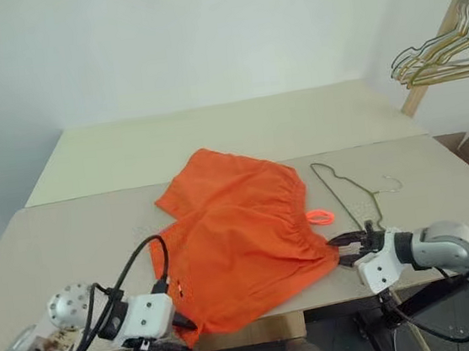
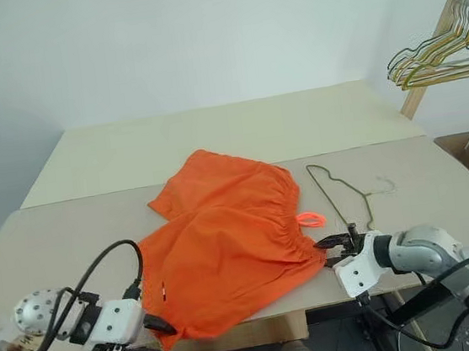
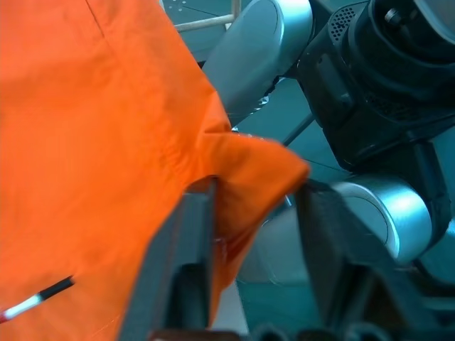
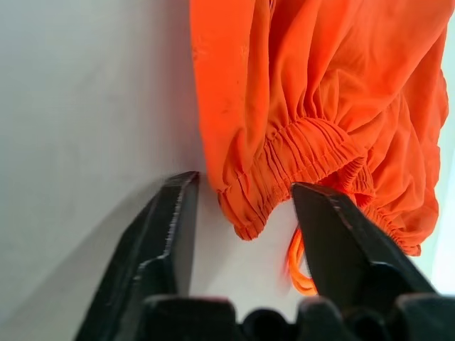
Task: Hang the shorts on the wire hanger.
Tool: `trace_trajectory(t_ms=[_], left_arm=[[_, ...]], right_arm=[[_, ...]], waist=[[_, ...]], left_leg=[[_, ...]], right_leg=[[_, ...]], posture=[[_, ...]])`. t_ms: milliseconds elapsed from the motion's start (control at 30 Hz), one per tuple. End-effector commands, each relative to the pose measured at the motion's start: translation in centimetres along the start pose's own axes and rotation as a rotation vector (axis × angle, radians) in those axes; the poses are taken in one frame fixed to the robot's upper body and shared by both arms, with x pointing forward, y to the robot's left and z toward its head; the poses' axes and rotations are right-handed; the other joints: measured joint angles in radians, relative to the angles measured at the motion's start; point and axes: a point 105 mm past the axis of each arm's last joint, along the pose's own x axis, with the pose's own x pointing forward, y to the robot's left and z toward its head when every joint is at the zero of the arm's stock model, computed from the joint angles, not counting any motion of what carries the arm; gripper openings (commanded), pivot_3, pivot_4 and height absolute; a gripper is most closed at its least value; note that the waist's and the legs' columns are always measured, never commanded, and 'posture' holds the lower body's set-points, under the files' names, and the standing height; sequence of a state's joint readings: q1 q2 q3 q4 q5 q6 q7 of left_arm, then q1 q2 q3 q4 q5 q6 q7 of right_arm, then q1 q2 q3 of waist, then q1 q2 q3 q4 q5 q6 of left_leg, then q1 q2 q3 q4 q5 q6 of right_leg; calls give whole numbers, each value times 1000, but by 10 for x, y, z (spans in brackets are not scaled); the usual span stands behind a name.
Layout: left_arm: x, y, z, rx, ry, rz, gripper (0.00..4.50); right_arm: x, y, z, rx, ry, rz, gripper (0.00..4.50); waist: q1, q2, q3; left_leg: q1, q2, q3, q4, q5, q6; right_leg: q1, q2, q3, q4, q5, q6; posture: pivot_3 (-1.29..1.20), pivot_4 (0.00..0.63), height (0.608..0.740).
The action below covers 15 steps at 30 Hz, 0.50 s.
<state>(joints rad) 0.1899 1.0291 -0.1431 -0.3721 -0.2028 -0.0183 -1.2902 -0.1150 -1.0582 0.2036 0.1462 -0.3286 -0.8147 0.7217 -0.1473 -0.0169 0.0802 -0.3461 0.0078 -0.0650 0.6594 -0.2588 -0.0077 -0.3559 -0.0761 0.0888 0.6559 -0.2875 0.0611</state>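
Orange shorts [image 1: 242, 238] lie spread on the table [image 1: 72, 236], near its front edge, waistband twd the robot's right, w/ a small orange loop [image 1: 320, 216] sticking out at that side. One leg corner hangs at the front edge by the left gripper [image 1: 183, 323].

Left gripper: fingers apart, gap clear in the left wrist view; a fabric corner of the shorts sits between them and lies against one finger [image 3: 186, 245], not pinched. The other finger stands clear of the cloth.

Right gripper [image 1: 347, 248]: fingers apart too, at the waistband end. In the right wrist view the gathered elastic edge pokes into the gap between the fingers [image 4: 170, 227]; can't tell if either tip touches it. Not clamped on anything.

Wire hanger [image 1: 349, 195] lies flat on the table just beside the shorts, on the robot's right, hook pointing away twd the right edge. Its near end is close to the right gripper; contact can't be made out.

Farther off, right rear: a bunch of hangers [image 1: 445, 54] on a wooden rail [image 1: 438, 46], well apart from the table things. White wall behind.
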Motion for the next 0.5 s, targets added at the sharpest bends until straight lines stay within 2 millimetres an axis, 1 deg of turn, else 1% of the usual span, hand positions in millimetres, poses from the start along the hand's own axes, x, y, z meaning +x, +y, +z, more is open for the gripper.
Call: trace_trajectory(t_ms=[33, 67, 100, 200, 267, 300, 367, 400, 433, 500], left_arm=[[-10, 10, -6, 58, 23, 89, 3008], [-14, 15, -5, 64, 20, 113, 3008], [-19, 20, -3, 72, 4, 140, 3008], [-31, 35, 10, 69, -73, 209, 3008], [-39, 45, 19, 56, -131, 266, 3008], [-64, 57, 25, 37, -146, 292, 3008], [-100, 69, 37, 18, -172, 312, 3008], [-115, 72, 44, 16, -192, 317, 3008], [-123, 77, 51, 19, -217, 334, 3008], [-133, 89, 69, 5, -292, 370, 3008]], right_arm=[[-23, -6, 4, 51, 30, -4, 3988], [-30, -9, 4, 92, 44, -22, 4355], [-38, -13, 4, 164, 58, -53, 4467], [-59, -26, 5, 404, 98, -155, 4467], [-70, -34, 0, 568, 138, -249, 4467], [-76, -34, -5, 660, 174, -288, 4467], [-82, -33, -11, 769, 221, -325, 4467], [-85, -31, -16, 835, 251, -341, 4467], [-85, -30, -21, 898, 286, -353, 4467], [-85, -24, -34, 1064, 377, -374, 4467]], waist=[[8, -1, 1], [16, -1, 1], [21, -2, 2], [30, -3, 2], [31, -2, 2], [31, -3, 2], [30, -7, 2], [29, -9, 2], [26, -9, 2], [23, -6, 1]], left_leg=[[0, 0, 0, 0, 0, 0], [0, 0, 1, 0, 0, 0], [0, 1, 1, 0, 0, 0], [2, 2, 4, 0, 0, 0], [0, 2, 5, 0, -1, -1], [-1, 3, 5, 0, -1, -1], [-2, 5, 5, 0, -1, -1], [-2, 7, 5, 1, -1, -1], [-2, 8, 4, 1, -1, -1], [-2, 8, 5, 1, -2, -1]], right_leg=[[0, 0, 0, 0, 0, 0], [0, 0, 0, 0, 0, 0], [0, 0, 0, 0, 0, 0], [2, 1, 1, -1, -2, 2], [1, 1, 2, -1, -3, 4], [1, 1, 2, -1, -3, 4], [0, 4, 2, -1, -3, 4], [-1, 6, 1, 0, -3, 4], [-3, 8, 1, -1, -3, 4], [-4, 8, 2, -2, -3, 4]], posture=[[-144, 69, 740], [-143, 68, 740], [-140, 66, 740], [-136, 62, 740], [-138, 56, 740], [-138, 53, 740], [-137, 51, 740], [-139, 50, 740], [-139, 50, 740], [-145, 45, 740]])
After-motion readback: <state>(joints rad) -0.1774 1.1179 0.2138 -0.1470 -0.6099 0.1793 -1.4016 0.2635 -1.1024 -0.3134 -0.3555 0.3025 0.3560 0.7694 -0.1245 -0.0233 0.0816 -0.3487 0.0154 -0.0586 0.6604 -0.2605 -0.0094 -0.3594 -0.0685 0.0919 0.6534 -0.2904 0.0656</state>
